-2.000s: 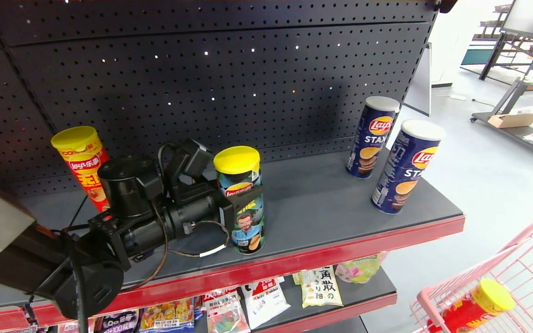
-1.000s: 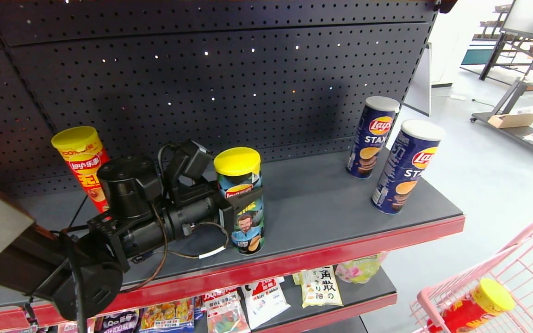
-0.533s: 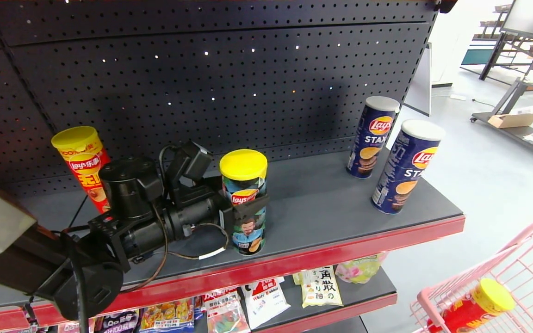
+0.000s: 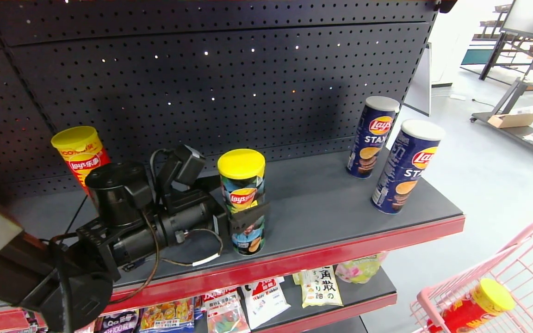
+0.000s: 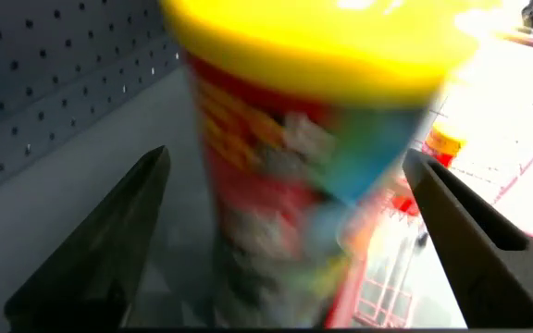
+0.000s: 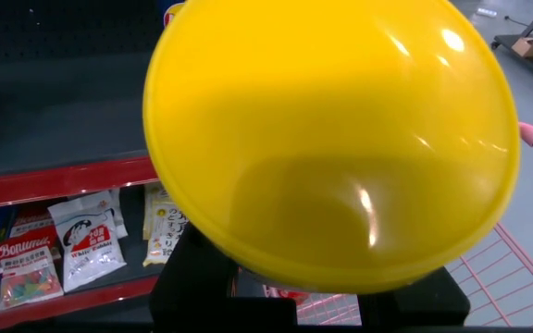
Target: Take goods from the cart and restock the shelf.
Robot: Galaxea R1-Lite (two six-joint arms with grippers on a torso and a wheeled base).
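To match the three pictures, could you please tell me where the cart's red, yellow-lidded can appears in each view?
Head view: the red can lies lower right, in the pink cart.
Left wrist view: small, far behind the shelf can.
Right wrist view: mostly hidden behind another can's yellow lid, close up.
Shared landmark: the pink cart.

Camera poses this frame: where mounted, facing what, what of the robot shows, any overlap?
Head: on the robot's head, facing forward and down at the shelf; left arm at left, left gripper open around the yellow-lidded can.
Left wrist: on that wrist, looking between its fingers at that can, pink cart beyond.
Right wrist: on that wrist, facing snack bags under the shelf past a close yellow lid; right gripper partly behind it.
Shared: head and left wrist both show that can and cart.
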